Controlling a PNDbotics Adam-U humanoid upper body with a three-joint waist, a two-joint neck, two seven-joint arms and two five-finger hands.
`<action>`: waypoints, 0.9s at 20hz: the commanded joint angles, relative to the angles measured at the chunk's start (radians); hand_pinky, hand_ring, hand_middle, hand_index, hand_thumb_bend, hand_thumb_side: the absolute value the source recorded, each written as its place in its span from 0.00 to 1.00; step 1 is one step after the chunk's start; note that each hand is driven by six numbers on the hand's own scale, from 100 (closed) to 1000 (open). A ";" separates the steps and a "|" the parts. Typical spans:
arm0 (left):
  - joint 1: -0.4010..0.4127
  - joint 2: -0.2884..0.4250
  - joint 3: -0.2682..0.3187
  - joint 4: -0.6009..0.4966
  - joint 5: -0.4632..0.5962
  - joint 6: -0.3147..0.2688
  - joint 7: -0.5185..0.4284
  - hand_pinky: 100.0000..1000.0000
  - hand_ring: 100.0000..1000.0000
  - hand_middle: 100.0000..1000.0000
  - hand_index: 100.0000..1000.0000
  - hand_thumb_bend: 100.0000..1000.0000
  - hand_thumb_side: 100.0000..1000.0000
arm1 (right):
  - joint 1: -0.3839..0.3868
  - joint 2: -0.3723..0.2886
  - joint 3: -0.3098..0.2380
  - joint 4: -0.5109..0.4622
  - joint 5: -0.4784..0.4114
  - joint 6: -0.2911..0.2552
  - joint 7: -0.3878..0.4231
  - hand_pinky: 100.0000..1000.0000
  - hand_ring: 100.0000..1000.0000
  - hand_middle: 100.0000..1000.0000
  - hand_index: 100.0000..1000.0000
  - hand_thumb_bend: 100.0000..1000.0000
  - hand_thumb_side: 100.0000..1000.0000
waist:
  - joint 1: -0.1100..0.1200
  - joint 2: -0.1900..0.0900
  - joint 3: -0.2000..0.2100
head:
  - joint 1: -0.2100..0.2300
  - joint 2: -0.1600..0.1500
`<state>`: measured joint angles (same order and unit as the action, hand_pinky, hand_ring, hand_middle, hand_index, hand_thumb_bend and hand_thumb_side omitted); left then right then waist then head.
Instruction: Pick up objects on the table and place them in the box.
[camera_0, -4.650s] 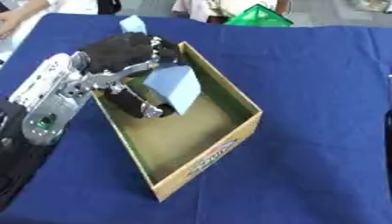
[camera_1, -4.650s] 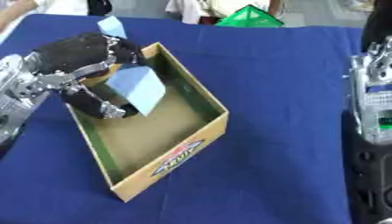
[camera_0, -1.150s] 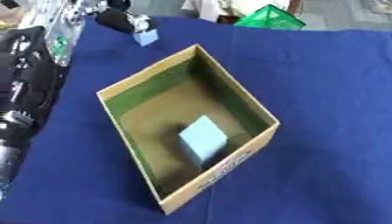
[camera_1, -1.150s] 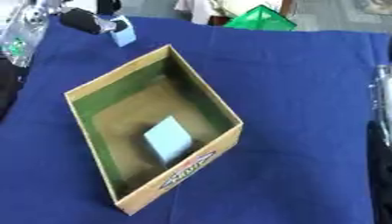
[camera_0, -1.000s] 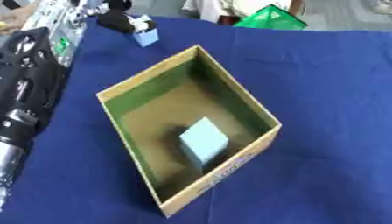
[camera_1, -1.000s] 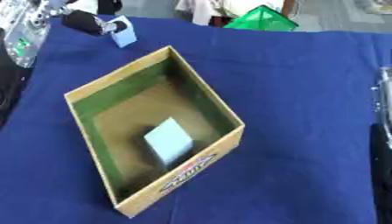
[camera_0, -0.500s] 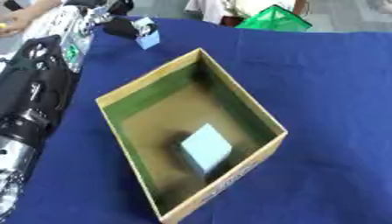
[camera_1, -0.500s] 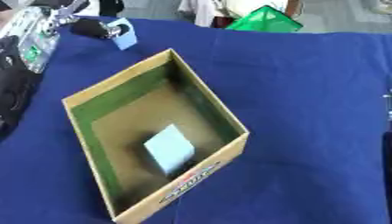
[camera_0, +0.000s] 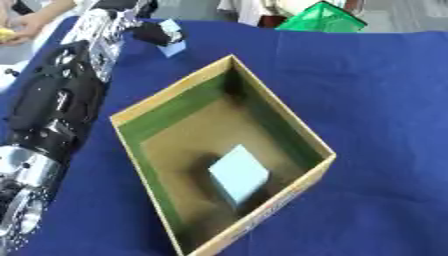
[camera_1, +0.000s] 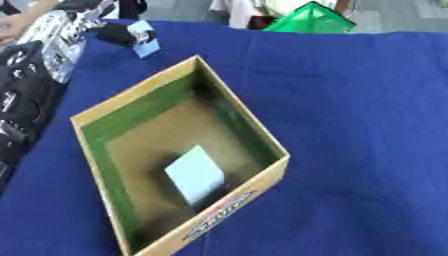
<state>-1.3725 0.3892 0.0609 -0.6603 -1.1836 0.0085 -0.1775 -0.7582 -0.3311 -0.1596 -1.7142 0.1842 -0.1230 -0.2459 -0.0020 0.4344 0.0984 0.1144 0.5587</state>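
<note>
An open cardboard box (camera_0: 282, 114) with green inner walls sits askew on the blue tablecloth (camera_0: 376, 85). A large light blue block (camera_0: 238, 175) lies on its floor, near the front corner. Beyond the box's far left corner is a small light blue block (camera_0: 173, 48). My left arm runs up the left side, and my left hand (camera_0: 147, 33) has dark fingers curled across this small block. Whether the block is lifted off the cloth I cannot tell. My right hand shows in neither view.
A green, pyramid-shaped object (camera_0: 322, 17) stands at the table's far edge. My left forearm (camera_0: 52, 110) lies apart from the box's left wall. Blue cloth stretches to the right of the box.
The camera has shifted, so the box sits lower and more turned. My left hand has moved from over the box to the small blue block, its fingers now across it. The right arm's edge has left the view.
</note>
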 joint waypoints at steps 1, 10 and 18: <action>-0.030 0.038 0.015 -0.007 -0.012 0.010 0.004 0.77 0.88 0.80 0.92 0.48 0.49 | -0.022 -0.029 -0.001 -0.007 -0.005 -0.004 0.004 0.77 0.82 0.52 0.81 0.33 1.00 | 0.002 -0.019 -0.004 | 0.011 -0.020; -0.041 0.075 0.033 -0.007 -0.041 0.048 0.052 0.77 0.88 0.79 0.91 0.51 0.51 | -0.050 -0.042 0.001 0.009 -0.013 -0.007 0.013 0.77 0.83 0.51 0.81 0.33 1.00 | 0.005 0.020 -0.033 | 0.055 -0.067; -0.042 0.084 0.042 0.009 -0.034 0.047 0.066 0.75 0.87 0.78 0.90 0.50 0.57 | -0.063 -0.044 0.000 0.009 -0.022 -0.008 0.019 0.77 0.83 0.51 0.81 0.33 1.00 | 0.012 0.044 -0.062 | 0.093 -0.087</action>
<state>-1.3895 0.4408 0.0959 -0.6451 -1.2213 0.0569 -0.1131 -0.8020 -0.3487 -0.1588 -1.6941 0.1713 -0.1293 -0.2303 0.0100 0.5030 0.0360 0.1997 0.4868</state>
